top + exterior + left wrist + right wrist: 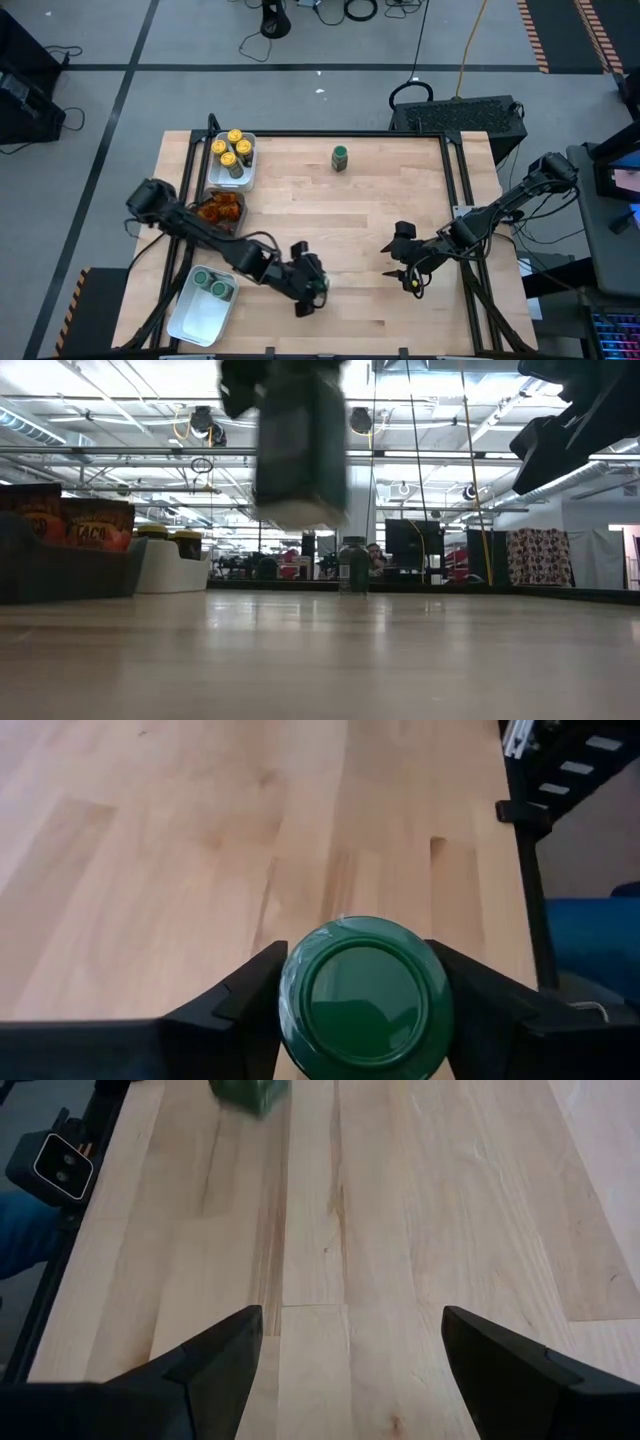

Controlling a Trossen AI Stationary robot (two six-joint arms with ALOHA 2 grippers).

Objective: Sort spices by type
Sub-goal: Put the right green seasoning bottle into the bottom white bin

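Note:
My left gripper (312, 290) is near the table's front edge, left of centre, shut on a jar with a green lid (365, 1002). In the low view this jar (300, 445) hangs blurred above the tabletop. My right gripper (400, 270) hovers open to its right, nothing between its fingers (215, 1355). Another green-lidded jar (340, 157) stands upright on its base near the far edge. Two green-lidded jars (211, 284) stand in a white tray (195, 318) at the near left. Yellow-lidded jars (232, 150) fill a white tray at the far left, and orange-brown packets (220, 209) lie in a dark tray. My left gripper pinches the jar between its two fingers (262, 992), one on each side of the jar's top right beside the lid's rim (292, 1005). The fingers come slanting down from the table's left. The jar is lifted clear of the table, its base (300, 515) in the air, lid up.
Bare wood (350, 220) lies between the trays and my right gripper. A black metal frame (455, 180) borders the tabletop. The three trays line the left side.

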